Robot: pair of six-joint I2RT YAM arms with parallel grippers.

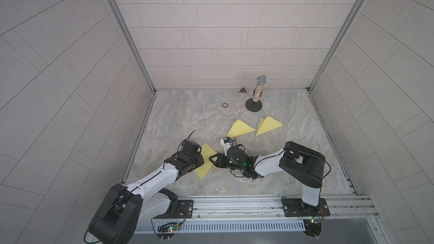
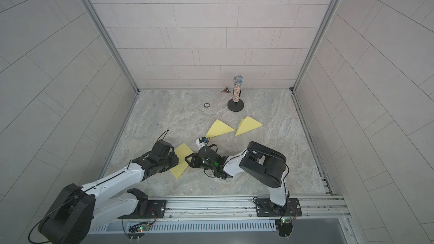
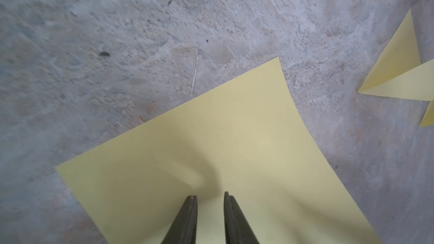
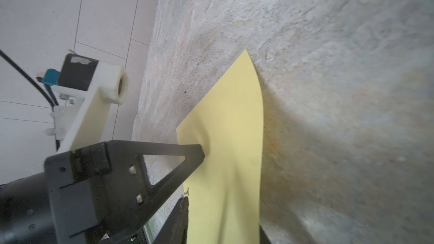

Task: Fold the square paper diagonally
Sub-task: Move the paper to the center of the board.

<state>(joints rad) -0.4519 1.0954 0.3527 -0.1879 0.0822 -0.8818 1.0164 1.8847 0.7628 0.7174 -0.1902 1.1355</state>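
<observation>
The yellow square paper (image 1: 206, 150) (image 2: 182, 150) lies on the stone table near the front left, between my two arms. In the left wrist view the paper (image 3: 211, 137) is unfolded, with its right edge curling up. My left gripper (image 3: 210, 195) (image 1: 201, 158) stands open by a narrow gap, its tips down on the sheet, which buckles there. My right gripper (image 4: 223, 212) (image 1: 212, 159) is turned sideways at the paper's right side. Its jaws are apart, with the raised part of the paper (image 4: 230, 137) between them. The left arm's fingertips (image 4: 200, 152) touch the sheet.
Two folded yellow triangles (image 1: 242, 129) (image 1: 267, 125) lie farther back at the middle. A microphone on a round black stand (image 1: 257, 95), a small dark red triangle (image 1: 243, 90) and a small round disc (image 1: 225, 105) sit near the back wall. Walls close in three sides.
</observation>
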